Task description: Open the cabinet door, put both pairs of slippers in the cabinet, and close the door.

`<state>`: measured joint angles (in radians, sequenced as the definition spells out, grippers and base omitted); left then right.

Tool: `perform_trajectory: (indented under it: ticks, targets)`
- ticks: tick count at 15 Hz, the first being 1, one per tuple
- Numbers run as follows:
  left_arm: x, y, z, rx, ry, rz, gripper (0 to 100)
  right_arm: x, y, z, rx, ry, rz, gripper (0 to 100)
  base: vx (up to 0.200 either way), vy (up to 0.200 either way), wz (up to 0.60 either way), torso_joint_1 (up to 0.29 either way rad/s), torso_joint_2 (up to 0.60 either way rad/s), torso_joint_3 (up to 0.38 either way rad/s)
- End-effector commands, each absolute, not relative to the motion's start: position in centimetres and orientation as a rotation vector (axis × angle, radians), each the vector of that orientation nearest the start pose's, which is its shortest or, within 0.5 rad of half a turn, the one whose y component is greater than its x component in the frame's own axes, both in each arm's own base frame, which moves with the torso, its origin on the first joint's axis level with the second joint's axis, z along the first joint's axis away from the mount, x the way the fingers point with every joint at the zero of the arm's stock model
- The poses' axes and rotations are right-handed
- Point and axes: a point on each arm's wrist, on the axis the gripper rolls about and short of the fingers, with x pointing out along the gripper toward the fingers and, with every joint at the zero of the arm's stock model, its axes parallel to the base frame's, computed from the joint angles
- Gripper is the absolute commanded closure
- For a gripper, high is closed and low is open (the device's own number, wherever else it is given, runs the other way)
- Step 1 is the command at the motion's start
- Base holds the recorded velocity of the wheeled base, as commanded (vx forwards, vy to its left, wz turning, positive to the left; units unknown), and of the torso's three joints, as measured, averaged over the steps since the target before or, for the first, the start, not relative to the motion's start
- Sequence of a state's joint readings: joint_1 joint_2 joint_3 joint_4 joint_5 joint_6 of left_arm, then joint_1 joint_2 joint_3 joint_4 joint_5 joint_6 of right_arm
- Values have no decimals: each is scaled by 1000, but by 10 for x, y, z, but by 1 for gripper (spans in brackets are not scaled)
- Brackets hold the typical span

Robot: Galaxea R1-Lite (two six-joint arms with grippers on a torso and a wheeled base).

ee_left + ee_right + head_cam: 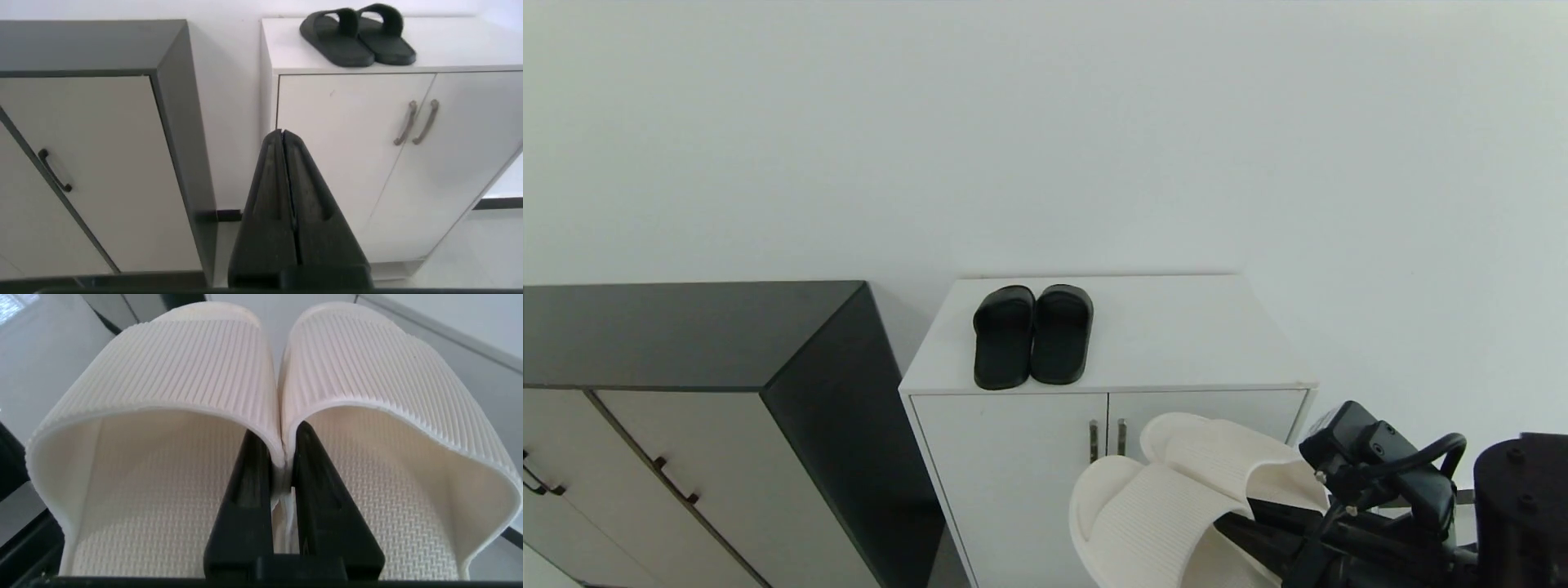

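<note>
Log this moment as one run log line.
right gripper: shut on white slippers | left gripper: shut, empty | black slippers: on white cabinet | doors: closed

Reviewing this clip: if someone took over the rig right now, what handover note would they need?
Left gripper: shut, empty, facing the white cabinet.
Right gripper: shut on the white slippers, pinching both by their adjoining straps, in front of the cabinet.
Black slippers: on top of the cabinet.
Done: white pair picked up.
Left: open the doors, now shut, put both pairs inside, close.
</note>
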<state>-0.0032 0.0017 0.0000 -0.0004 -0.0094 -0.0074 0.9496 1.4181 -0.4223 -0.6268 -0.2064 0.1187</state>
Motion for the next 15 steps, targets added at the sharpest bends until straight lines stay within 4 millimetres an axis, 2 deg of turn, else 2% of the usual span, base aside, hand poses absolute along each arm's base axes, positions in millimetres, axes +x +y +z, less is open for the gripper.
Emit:
perform_trajectory:
  ticks: [1,7,11,12,15]
  targets:
    - [-23,0,76,-8,3,-12,100,125,166,150,-103,372,711,100,0,0,0,-61,90,80]
    - [-23,0,76,-8,3,-12,100,124,165,148,-109,378,711,100,0,0,0,-146,364,195]
    - [-23,0,76,-11,3,-12,100,124,167,147,-113,385,716,100,0,0,0,-222,519,288]
    - [-23,0,76,-11,3,-12,0,124,166,145,-116,389,715,100,0,0,0,-242,559,320]
    - [-23,0,76,-11,3,-14,0,123,165,144,-120,394,713,100,0,0,0,-225,546,315]
